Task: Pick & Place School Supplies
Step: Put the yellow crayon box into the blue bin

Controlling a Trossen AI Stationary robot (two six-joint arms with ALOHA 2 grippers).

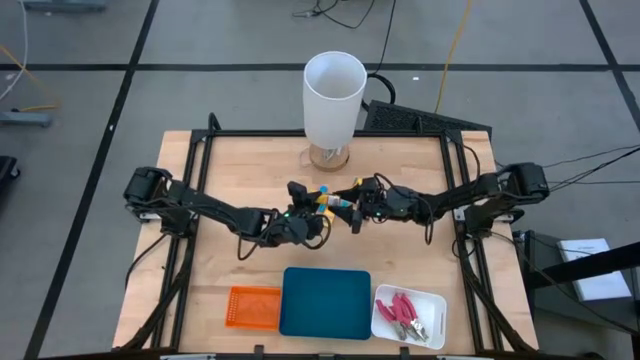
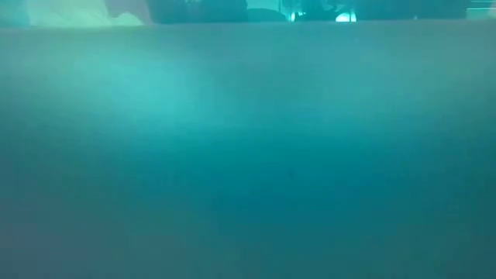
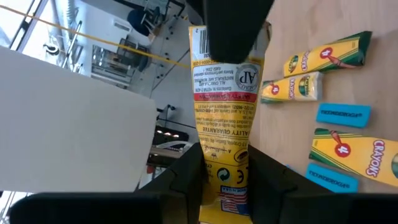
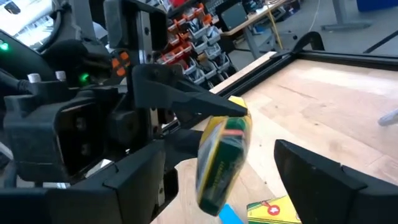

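Mid-counter [image 1: 240,170], in front of cup [image 1: 333,95]: left gripper [image 3: 227,171] clamped on crayon box [image 3: 225,118], lifted. Right gripper [image 4: 217,180] spread wide around box's far end, not gripping. Handover likely: right should clamp squarely before left releases. Pliers [image 1: 403,312] already in white tray [image 1: 436,300].

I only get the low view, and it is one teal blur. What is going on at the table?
Observer: A teal tray lies at the edge of the table, probably right in front of that camera.
Operator: Are the arms doing anything?
Observer: The left gripper is shut on a yellow crayon box over the middle of the table.
Operator: And the other arm?
Observer: The right gripper is open, with one finger on each side of that same box.
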